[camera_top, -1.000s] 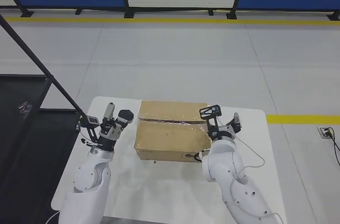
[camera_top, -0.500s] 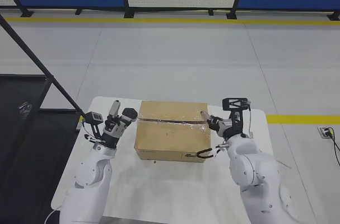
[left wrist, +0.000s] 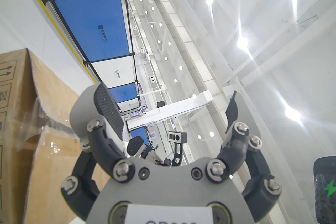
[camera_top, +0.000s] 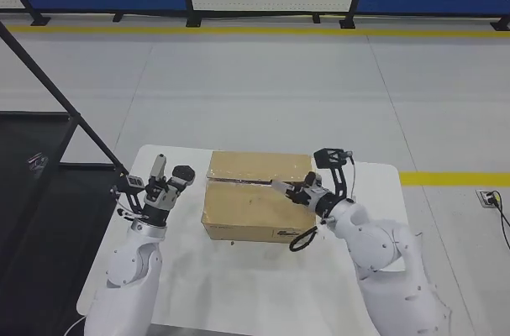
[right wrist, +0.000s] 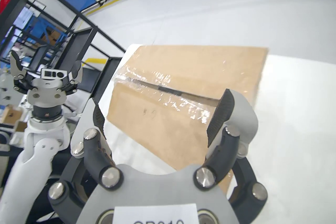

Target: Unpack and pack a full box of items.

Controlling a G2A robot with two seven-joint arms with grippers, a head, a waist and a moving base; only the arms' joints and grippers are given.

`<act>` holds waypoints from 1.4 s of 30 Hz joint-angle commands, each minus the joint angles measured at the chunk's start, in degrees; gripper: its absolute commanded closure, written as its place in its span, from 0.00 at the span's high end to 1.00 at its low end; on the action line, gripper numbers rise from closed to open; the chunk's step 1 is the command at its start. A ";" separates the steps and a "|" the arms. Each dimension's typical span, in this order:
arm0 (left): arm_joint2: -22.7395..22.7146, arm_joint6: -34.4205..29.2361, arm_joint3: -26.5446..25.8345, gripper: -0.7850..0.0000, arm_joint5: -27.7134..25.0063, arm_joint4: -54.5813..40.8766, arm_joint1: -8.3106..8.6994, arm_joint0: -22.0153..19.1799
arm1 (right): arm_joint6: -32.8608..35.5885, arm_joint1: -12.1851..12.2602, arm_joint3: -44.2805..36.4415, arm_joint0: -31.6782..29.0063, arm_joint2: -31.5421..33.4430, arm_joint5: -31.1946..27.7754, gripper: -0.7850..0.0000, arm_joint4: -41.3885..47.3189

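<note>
A closed brown cardboard box (camera_top: 253, 200), its top seam covered with clear tape (right wrist: 162, 92), sits mid-table. My left gripper (camera_top: 170, 168) stands just off the box's left end, pointing upward and open with nothing between its fingers (left wrist: 110, 109); a box corner (left wrist: 29, 114) shows beside it. My right gripper (camera_top: 290, 188) hovers over the right part of the box top, aimed toward the left, open and empty. In the right wrist view the taped seam lies beyond the spread gripper (right wrist: 160, 103), with the left gripper (right wrist: 44, 75) farther off.
The white table (camera_top: 238, 273) has bare room in front of the box. A black metal frame (camera_top: 49, 88) and a dark panel (camera_top: 28, 218) stand along the table's left side. A black cable (camera_top: 303, 239) loops by the box's front right corner.
My right gripper has swung from beyond the box's right edge to above the box top, now pointing left. The left gripper has shifted slightly left, away from the box.
</note>
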 commanded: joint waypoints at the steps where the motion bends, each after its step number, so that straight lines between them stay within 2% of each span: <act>1: -0.21 0.22 0.03 1.00 0.15 0.00 0.10 0.11 | 3.08 0.08 3.34 2.40 0.57 -1.15 1.00 5.12; 12: -0.94 2.51 0.18 1.00 1.04 1.82 0.55 0.52 | 3.06 0.15 3.91 2.94 0.76 -1.12 1.00 5.58; 15: -0.87 3.35 0.01 1.00 1.06 2.13 0.59 0.42 | 1.53 -0.14 5.10 2.70 0.12 0.65 1.00 10.26; 18: -1.17 3.23 -0.73 1.00 0.62 1.93 0.72 0.81 | 0.05 -0.63 9.27 5.30 -0.82 3.49 1.00 14.96; 22: -1.73 3.26 -1.88 1.00 0.30 1.72 0.91 1.91 | 1.08 -1.05 16.96 10.18 -1.83 4.12 1.00 20.26; 29: -1.87 3.93 -2.94 1.00 -0.06 1.40 1.07 3.52 | 4.30 -1.15 29.08 16.57 -2.04 1.52 1.00 26.45; 36: -1.29 3.93 -3.43 1.00 0.60 1.83 1.21 3.56 | 5.16 -0.81 35.35 19.34 -1.46 0.90 1.00 29.40; 42: -0.80 3.77 -2.95 1.00 1.03 2.10 1.32 3.04 | 8.15 -0.47 37.70 19.76 -1.03 -3.06 1.00 33.66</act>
